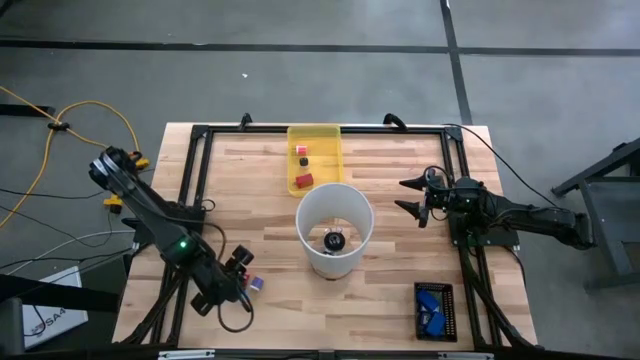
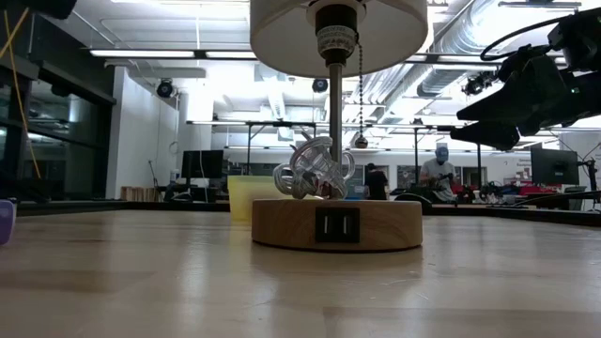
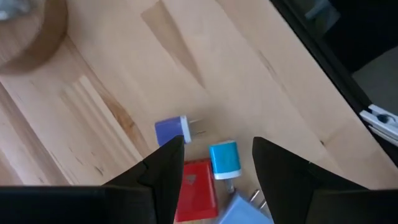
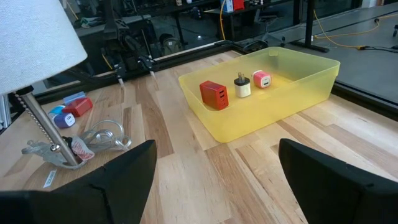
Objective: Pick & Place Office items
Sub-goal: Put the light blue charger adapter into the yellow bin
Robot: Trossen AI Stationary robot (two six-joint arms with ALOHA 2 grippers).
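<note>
Listing the office items as small plug-in chargers, blocky and hard-shelled, some with two thin metal prongs at one end; judged light, stiff and rather slick on their smooth plastic faces, not fragile apart from the prongs (which could catch on a finger).

Loose group, lower left of the high view, on the bare wooden table (image 1: 270,215): purple charger (image 3: 169,130) with white face and prongs showing; cyan charger (image 3: 224,158), rounded, prongs partly hidden; red charger (image 3: 196,190), flat and squarish; light-blue charger (image 3: 239,208), only partly seen; all lying close together, some touching.

Already in the yellow tray (image 4: 273,106), top centre of the high view: a red block (image 4: 214,95), a small white piece (image 4: 242,87) with a dark top, a pink piece (image 4: 262,79).

Recommended hold: across the two flat sides of the body, away from the prongs; the crowding suggests an outer piece is easier to take first, else a finger may nudge a neighbour.

Left gripper (image 3: 217,140): lower left of the high view, well above the loose group, fingers part-way apart and clasping nothing; the cyan charger lies in line with the gap, the red one just beside one finger.

Right gripper (image 1: 415,197): right of centre in the high view, raised, fingers spread wide and empty, facing the tray, beside the lamp (image 1: 335,228) (white shade, wooden base).
</note>
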